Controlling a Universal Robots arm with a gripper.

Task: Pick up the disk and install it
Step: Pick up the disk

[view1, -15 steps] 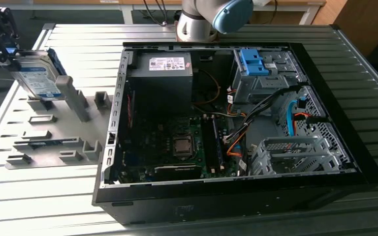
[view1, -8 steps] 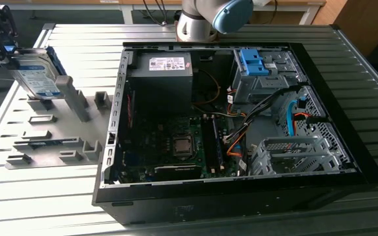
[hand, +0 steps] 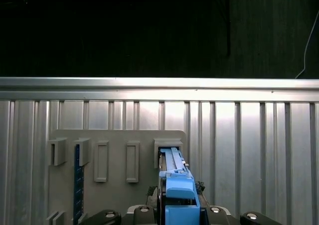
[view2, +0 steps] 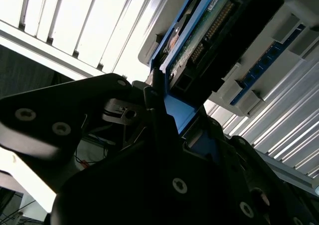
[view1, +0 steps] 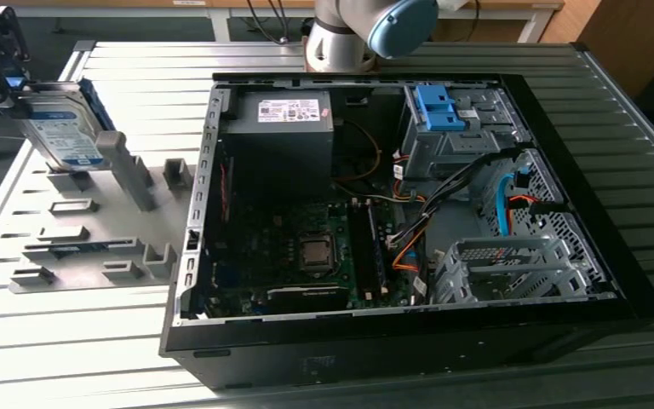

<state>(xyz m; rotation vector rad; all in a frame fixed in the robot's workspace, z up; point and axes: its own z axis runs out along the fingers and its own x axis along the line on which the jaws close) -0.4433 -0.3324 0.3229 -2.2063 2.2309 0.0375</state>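
Disk (view1: pixel 64 128) standing on edge at the grey rack (view1: pixel 88 247), caught by the gripper (view1: pixel 14 89).

A slatted metal table (view1: pixel 599 102) carries everything. On it lies an open computer case (view1: pixel 620 264), well apart from the disk, with a bare blue bracket (view1: pixel 435 106) in one bay. Toward the exterior view's left sits the rack (a flat plate with raised slots), and the disk leans slightly there, its lower edge at one of the end slots. In the first wrist view the disk (hand: pixel 178 187) runs out from between the black gripper parts toward that slot. In the second wrist view one finger (view2: pixel 155 108) presses against its blue edge, so the fingers pinch the disk near its upper end.
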